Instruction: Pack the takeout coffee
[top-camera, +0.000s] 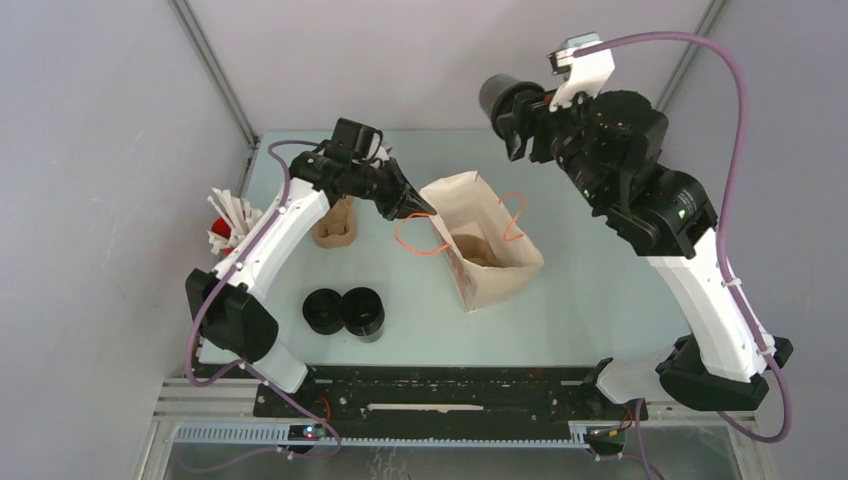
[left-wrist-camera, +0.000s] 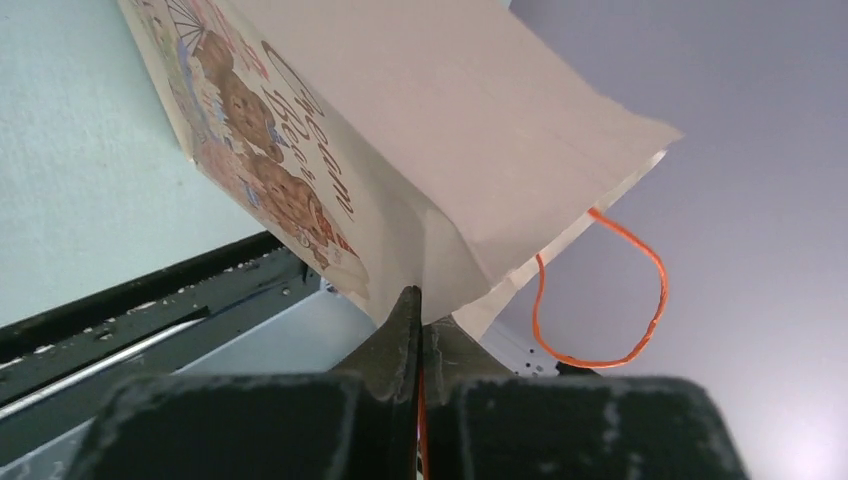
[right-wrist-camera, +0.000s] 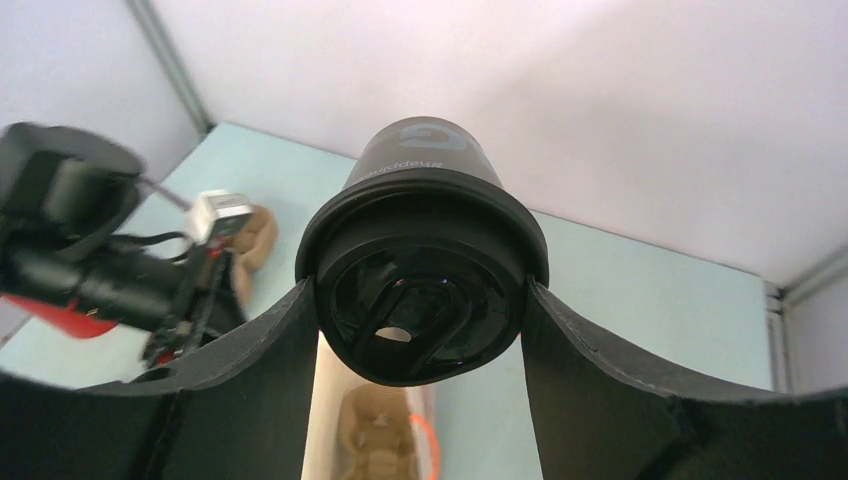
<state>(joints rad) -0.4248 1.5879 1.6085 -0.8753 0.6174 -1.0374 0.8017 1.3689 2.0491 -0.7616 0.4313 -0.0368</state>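
Observation:
My right gripper (top-camera: 512, 118) is raised high over the table's back edge, shut on a takeout coffee (top-camera: 497, 96), a black cup with a black lid. In the right wrist view that cup (right-wrist-camera: 425, 270) lies sideways between the fingers (right-wrist-camera: 250, 370), lid toward the camera. Two more black cups (top-camera: 323, 310) (top-camera: 362, 312) stand on the table at the front left. My left gripper (top-camera: 424, 211) is shut on the orange handle and rim of the paper bag (top-camera: 500, 275). The left wrist view shows the gripper (left-wrist-camera: 418, 305) pinching the bag's (left-wrist-camera: 400, 130) top corner.
A brown pulp carrier (top-camera: 478, 250) sits inside the open bag, also visible below the held cup as the carrier (right-wrist-camera: 375, 440). Another pulp carrier (top-camera: 335, 226) lies under the left arm. A red cup with white sticks (top-camera: 226, 222) stands at the left wall.

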